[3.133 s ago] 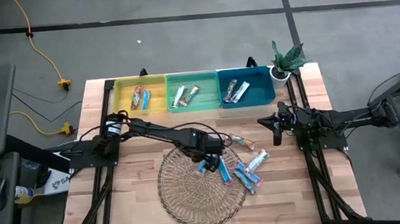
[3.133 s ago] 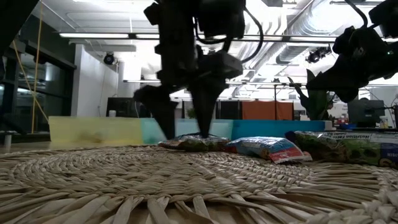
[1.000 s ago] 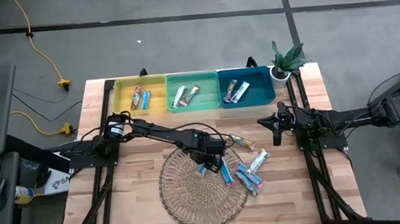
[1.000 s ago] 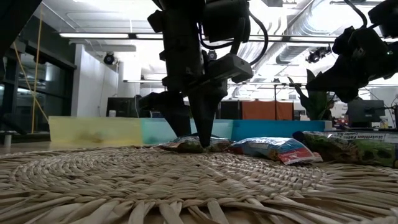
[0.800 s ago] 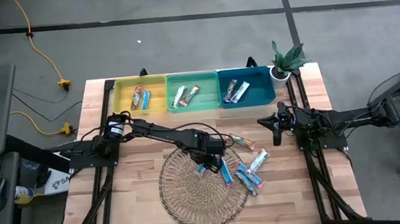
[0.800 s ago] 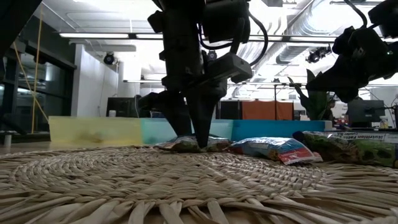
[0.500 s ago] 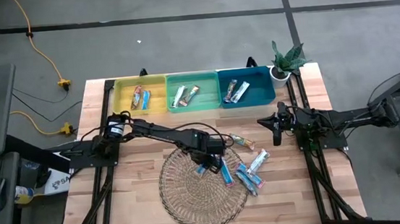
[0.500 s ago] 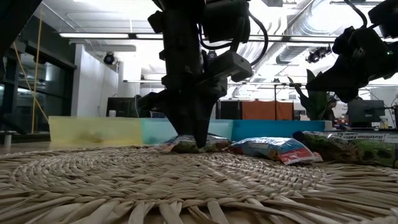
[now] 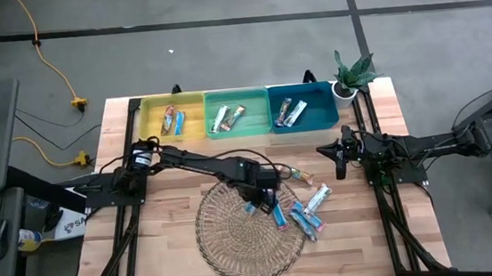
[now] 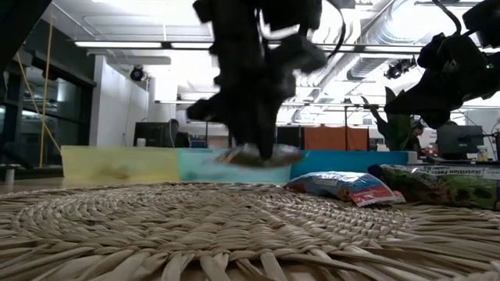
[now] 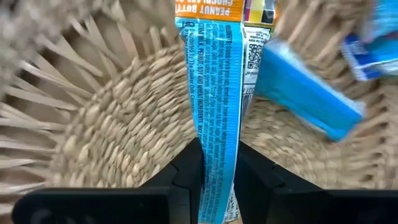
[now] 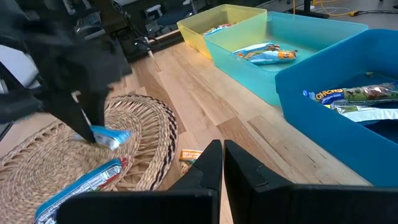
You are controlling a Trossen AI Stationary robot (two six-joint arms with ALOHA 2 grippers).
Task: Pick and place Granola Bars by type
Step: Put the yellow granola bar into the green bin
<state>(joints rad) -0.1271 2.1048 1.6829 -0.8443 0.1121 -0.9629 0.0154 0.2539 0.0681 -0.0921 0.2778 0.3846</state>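
Woven mat [image 9: 245, 232] lay nearest you; above it your left gripper [image 11: 219, 163] pinched 1 blue granola bar [image 11: 214, 93] by its end, so it could slip. Farther off, your right gripper [image 12: 217, 163] waited, jaws together.

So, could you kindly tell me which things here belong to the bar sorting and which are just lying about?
Part of the job:
- blue bar lifted in the left gripper
- loose bars by the woven mat
- yellow bin, teal bin, blue bin

Just lying about:
- potted plant
- yellow cable on the floor
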